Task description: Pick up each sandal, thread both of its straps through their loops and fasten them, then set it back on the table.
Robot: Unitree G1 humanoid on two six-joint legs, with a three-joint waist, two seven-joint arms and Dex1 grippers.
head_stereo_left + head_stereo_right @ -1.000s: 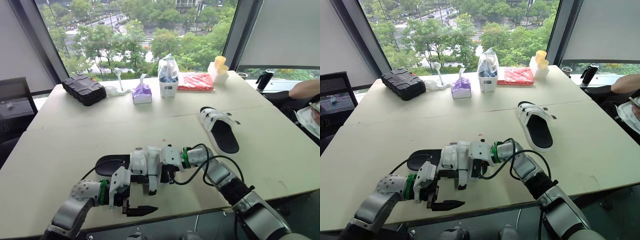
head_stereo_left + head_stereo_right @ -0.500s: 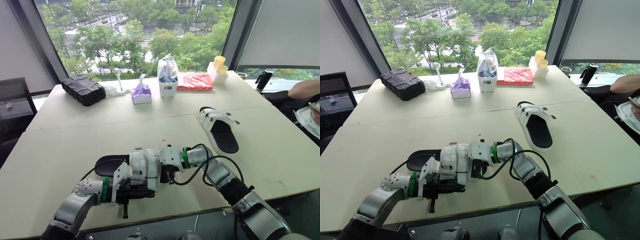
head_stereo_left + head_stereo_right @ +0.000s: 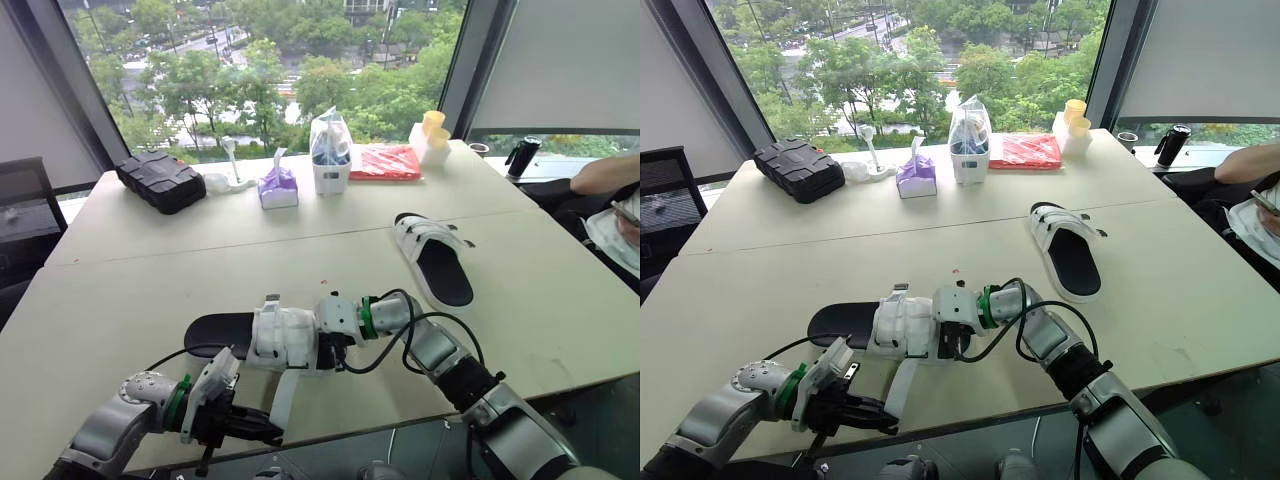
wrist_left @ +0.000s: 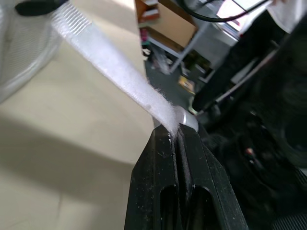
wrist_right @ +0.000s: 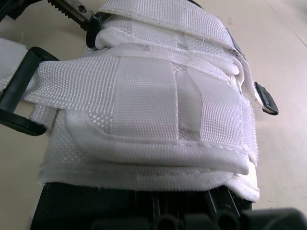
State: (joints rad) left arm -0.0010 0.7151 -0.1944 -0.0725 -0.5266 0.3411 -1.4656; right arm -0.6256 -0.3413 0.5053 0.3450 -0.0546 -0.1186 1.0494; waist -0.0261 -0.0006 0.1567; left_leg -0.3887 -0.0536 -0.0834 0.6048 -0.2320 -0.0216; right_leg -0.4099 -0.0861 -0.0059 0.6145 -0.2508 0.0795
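Beige table [image 3: 120, 290], left end effector [image 4: 175, 133] clenched on white strap [image 4: 110, 67] stretching from sandal [image 3: 285, 335]

Head stereo pair looks forward and down over the bench [image 3: 120, 290] toward the windows [image 3: 250, 60]; both eyes share the whole scene, slightly offset. Left wrist cam looks very close along the left claw [image 4: 175, 128] and the strap [image 4: 110, 62], past the bench edge. Right wrist cam sits tight against the near sandal [image 5: 158, 110].
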